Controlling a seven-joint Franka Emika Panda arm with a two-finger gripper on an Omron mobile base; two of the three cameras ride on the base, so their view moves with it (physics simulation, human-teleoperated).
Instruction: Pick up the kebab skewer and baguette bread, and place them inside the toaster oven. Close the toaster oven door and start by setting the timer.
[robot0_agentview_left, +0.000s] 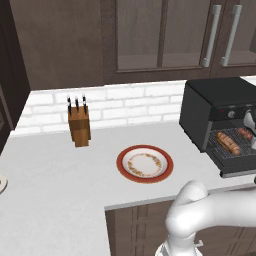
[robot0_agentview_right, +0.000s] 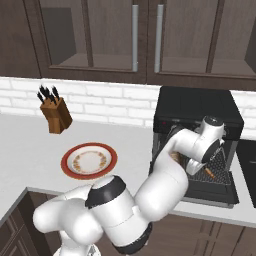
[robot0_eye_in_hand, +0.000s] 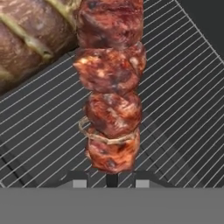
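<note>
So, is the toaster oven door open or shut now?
Open. The toaster oven door lies folded down in front, and the wire rack with the baguette bread and kebab skewer is exposed.

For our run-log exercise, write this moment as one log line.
stage: loading oven | skewer: on rack, stick between gripper tips | bread: on rack | plate: bare | oven door: open
</note>
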